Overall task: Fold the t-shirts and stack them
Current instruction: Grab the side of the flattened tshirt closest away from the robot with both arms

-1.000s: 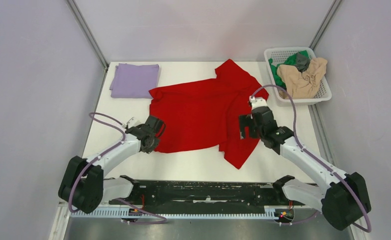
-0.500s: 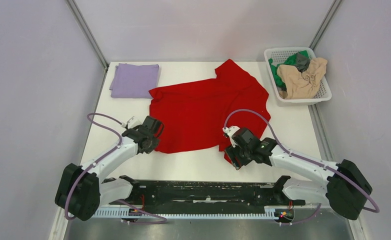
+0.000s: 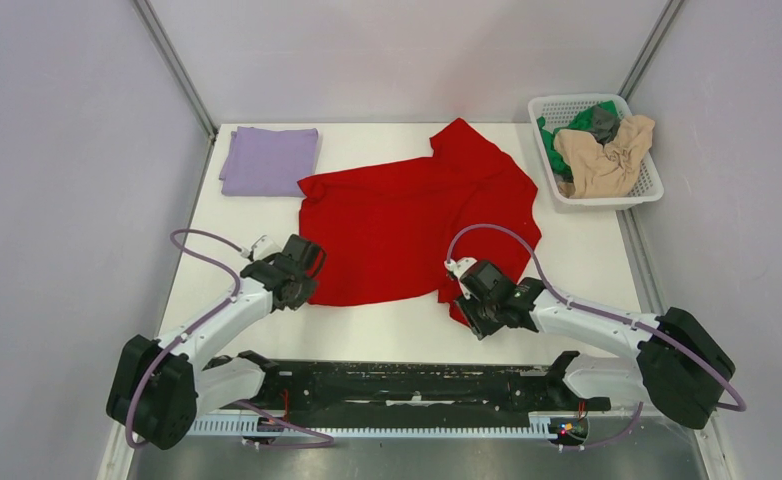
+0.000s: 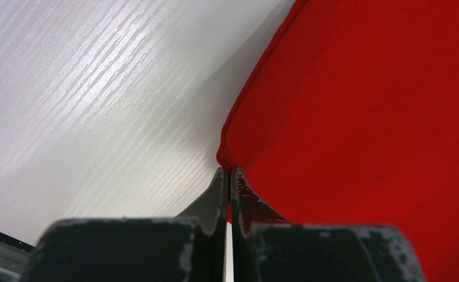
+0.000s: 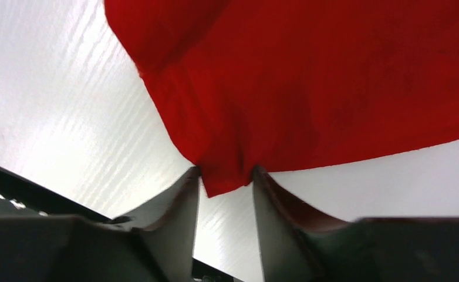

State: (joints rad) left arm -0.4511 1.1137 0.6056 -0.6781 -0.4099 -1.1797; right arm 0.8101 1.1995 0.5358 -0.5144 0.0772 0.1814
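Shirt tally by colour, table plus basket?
Red t-shirt, spread on the table: 1
Lavender t-shirt, folded, far left: 1
Beige shirt, in the white mesh basket: 1
Green shirt, in the basket: 1
Dark grey shirt, in the basket: 1
Total: 5 in view; the basket pile may hide more.

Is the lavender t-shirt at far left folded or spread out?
Folded: the lavender t-shirt lies as a compact flat rectangle, no sleeves showing.

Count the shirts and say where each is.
5: red shirt spread mid-table; lavender shirt folded far left; beige shirt, green shirt and grey shirt bunched in the basket. More may hide underneath.
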